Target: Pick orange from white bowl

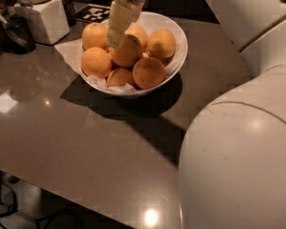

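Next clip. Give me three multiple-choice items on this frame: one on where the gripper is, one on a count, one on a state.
1. Where is the gripper?
A. low over the near edge of the table
B. down at the oranges in the white bowl
C. beyond the table's right end

2. How many oranges show in the bowl?
A. three
B. seven
C. twelve

3. How does the bowl stand?
A. upright on the table
B. tipped on its side
C. upside down

Key: 1 B, it hangs right at the middle orange of the pile; 2 B, seven round fruits can be counted; 3 A, its rim faces up and the pile lies inside.
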Robot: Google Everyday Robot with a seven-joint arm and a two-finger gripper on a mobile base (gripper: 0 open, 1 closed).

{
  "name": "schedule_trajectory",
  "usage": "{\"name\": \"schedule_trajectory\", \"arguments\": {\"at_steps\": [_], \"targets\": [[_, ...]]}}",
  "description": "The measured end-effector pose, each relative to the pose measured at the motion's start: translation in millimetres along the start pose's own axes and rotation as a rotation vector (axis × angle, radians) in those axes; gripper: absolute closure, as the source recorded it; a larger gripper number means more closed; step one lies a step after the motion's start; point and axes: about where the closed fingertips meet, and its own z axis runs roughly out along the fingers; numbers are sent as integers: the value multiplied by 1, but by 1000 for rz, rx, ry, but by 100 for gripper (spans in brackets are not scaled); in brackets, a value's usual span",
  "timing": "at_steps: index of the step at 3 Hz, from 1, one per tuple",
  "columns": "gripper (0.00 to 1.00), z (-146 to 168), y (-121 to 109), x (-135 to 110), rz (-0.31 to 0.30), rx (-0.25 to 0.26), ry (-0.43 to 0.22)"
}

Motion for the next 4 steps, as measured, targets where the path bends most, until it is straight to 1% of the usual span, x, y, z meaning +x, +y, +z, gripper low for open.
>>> {"name": "schedule_trajectory", "arguments": {"at_steps": [2,4], "targets": [[25,18,8,18,34,-39,50],[25,16,4,17,31,-24,58]]}}
